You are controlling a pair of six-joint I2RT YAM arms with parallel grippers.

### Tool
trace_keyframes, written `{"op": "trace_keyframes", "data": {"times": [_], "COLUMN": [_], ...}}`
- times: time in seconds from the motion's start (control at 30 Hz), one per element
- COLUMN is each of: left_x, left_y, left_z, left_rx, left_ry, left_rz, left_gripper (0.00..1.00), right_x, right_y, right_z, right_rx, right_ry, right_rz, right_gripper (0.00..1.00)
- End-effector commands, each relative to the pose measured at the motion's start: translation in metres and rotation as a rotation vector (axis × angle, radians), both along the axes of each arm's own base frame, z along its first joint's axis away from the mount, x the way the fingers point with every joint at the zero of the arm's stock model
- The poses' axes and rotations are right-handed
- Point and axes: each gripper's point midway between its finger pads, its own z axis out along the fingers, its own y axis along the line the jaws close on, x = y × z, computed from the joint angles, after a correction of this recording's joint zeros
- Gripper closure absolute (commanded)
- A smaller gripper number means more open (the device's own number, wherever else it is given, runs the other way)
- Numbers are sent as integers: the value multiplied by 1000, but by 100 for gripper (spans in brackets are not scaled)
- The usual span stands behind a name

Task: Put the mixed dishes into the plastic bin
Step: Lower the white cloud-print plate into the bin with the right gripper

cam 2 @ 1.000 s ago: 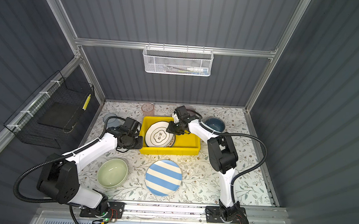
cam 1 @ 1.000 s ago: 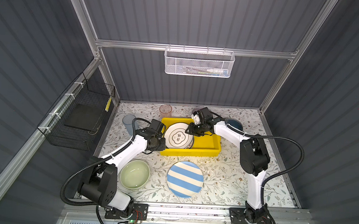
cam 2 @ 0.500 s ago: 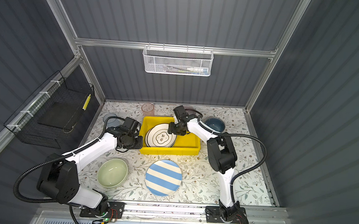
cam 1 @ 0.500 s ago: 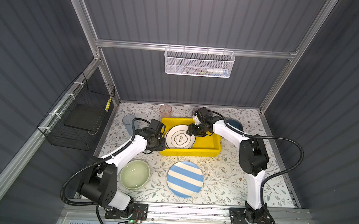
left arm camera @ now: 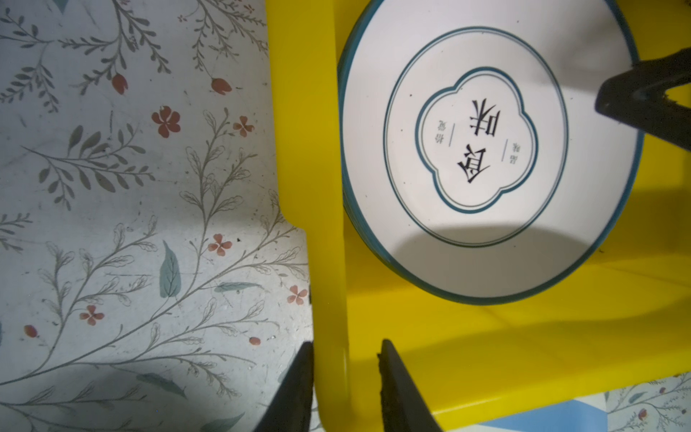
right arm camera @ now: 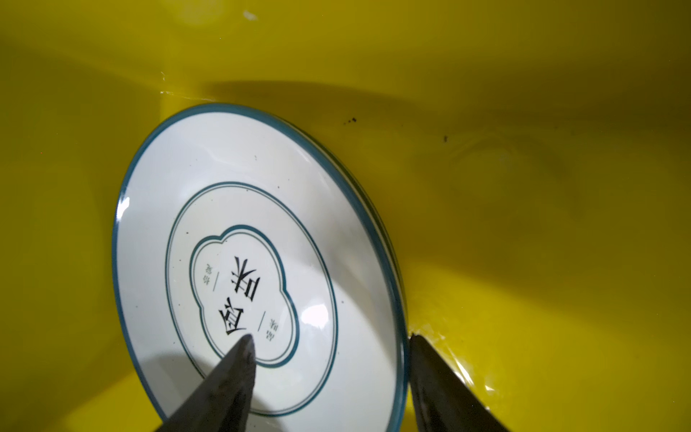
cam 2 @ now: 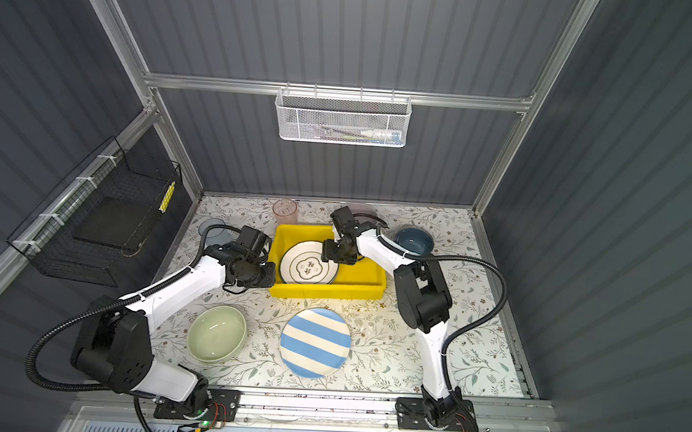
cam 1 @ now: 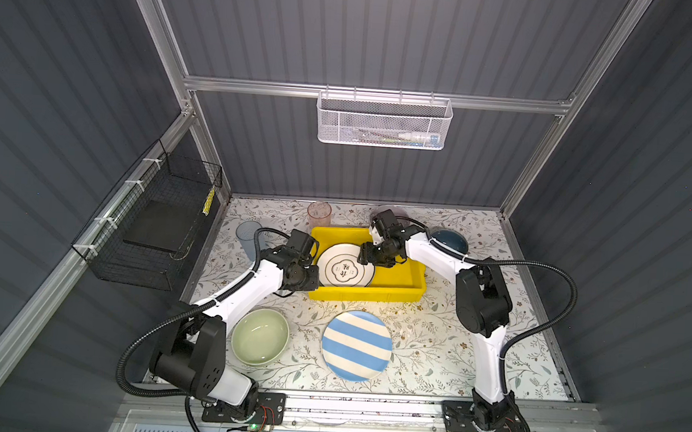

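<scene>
The yellow plastic bin (cam 1: 397, 288) (cam 2: 330, 292) stands at the back middle of the table. A white plate with a green rim and lettering (cam 1: 345, 265) (right arm camera: 239, 232) lies in its left half, and another rim shows under its edge. My right gripper (cam 1: 364, 256) (right arm camera: 329, 338) is open, one finger above the plate and the other just outside its rim. My left gripper (cam 1: 313, 273) (left arm camera: 346, 348) is part open astride the bin's left wall (left arm camera: 329, 299). On the table are a striped plate (cam 1: 356, 345), green bowl (cam 1: 260, 336), blue bowl (cam 1: 451, 241), pink tumbler (cam 1: 319, 214) and blue tumbler (cam 1: 247, 235).
A white mesh basket (cam 1: 384, 124) hangs on the back wall and a black wire basket (cam 1: 160, 220) on the left wall. A pale bowl (cam 2: 363, 210) shows partly behind my right arm. The bin's right half (cam 1: 399, 268) holds nothing.
The lettered plate has gone from tilted in my right gripper to lying flat in the bin, and the right jaws have opened. The left arm has not moved.
</scene>
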Motion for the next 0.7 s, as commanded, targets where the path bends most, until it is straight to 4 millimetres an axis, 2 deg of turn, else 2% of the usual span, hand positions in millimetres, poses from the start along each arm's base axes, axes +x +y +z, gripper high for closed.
{"op": "trace_keyframes", "data": {"times": [0.0, 0.23, 0.37, 0.47, 0.57, 0.67], "left_x": [-3, -4, -4, -3, -4, -6], "left_y": [-6, -7, -7, -5, 0, 3], "left_z": [3, 4, 10, 18, 25, 31], "left_rx": [-39, -45, -46, -40, -23, -13], "left_ry": [10, 11, 4, -11, -29, -44], "left_rz": [-12, -15, -15, -17, -18, -24], "left_gripper": [68, 68, 66, 63, 54, 49], "right_x": [-1, -3, -2, 0, 2, 2], "right_y": [6, 5, 2, -3, -11, -21], "right_z": [3, -1, 5, 15, 29, 46], "right_rx": [1, -5, -18, -37, -49, -42], "right_ry": [2, 10, -7, -38, -70, -87], "right_rz": [15, 15, 11, 10, 19, 12], "right_gripper": [33, 32, 31, 29, 27, 26]}}
